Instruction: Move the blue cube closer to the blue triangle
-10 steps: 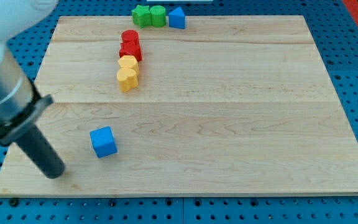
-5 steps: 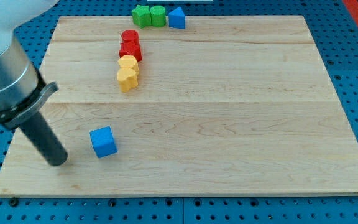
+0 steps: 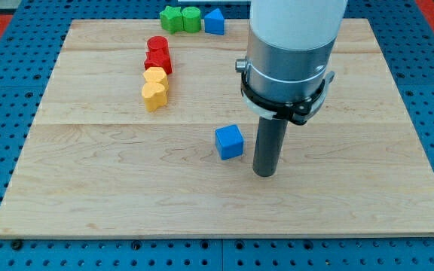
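The blue cube (image 3: pixel 230 141) lies near the middle of the wooden board (image 3: pixel 89 188). The blue triangle (image 3: pixel 214 22) sits at the board's top edge, just right of two green blocks. My tip (image 3: pixel 264 173) rests on the board just right of the blue cube and slightly below it, a small gap apart. The arm's grey and white body rises above the tip and hides part of the board's upper middle.
Two green blocks (image 3: pixel 181 19) stand together at the top edge, touching the blue triangle's left side. Two red blocks (image 3: pixel 157 54) and two yellow blocks (image 3: pixel 155 86) form a column at the upper left.
The blue cube now lies far to the right and slightly higher, near the board's middle. My tip has gone from the cube's left side at the lower left to its right side.
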